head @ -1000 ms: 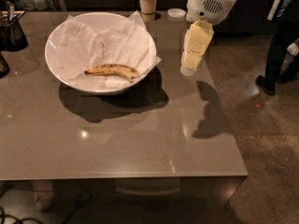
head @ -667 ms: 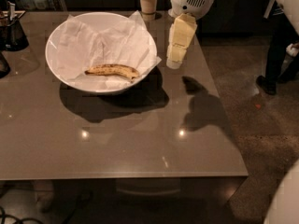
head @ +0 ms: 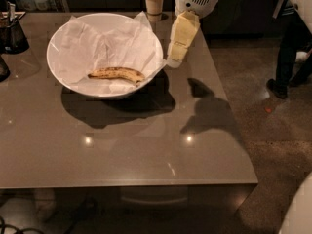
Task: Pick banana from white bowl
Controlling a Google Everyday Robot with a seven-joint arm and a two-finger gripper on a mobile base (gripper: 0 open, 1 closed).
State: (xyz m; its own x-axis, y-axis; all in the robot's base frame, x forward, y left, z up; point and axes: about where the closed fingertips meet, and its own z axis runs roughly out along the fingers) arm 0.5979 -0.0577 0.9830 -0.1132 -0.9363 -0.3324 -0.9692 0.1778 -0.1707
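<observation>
Status: the pick is not yet begun. The banana (head: 117, 73) lies untouched on the paper lining (head: 97, 43) inside the white bowl (head: 52, 50), toward the bowl's near side. The claw (head: 175, 58) hangs just outside the bowl's right rim, above the worktop (head: 122, 150), well apart from the banana. The claw is open. Remaining steps, as judged: position over the bowl, descend, grasp, lift clear.

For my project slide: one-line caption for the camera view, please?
The claw hangs just outside the rim of the paper-lined white bowl, where the speckled banana lies untouched.
</observation>
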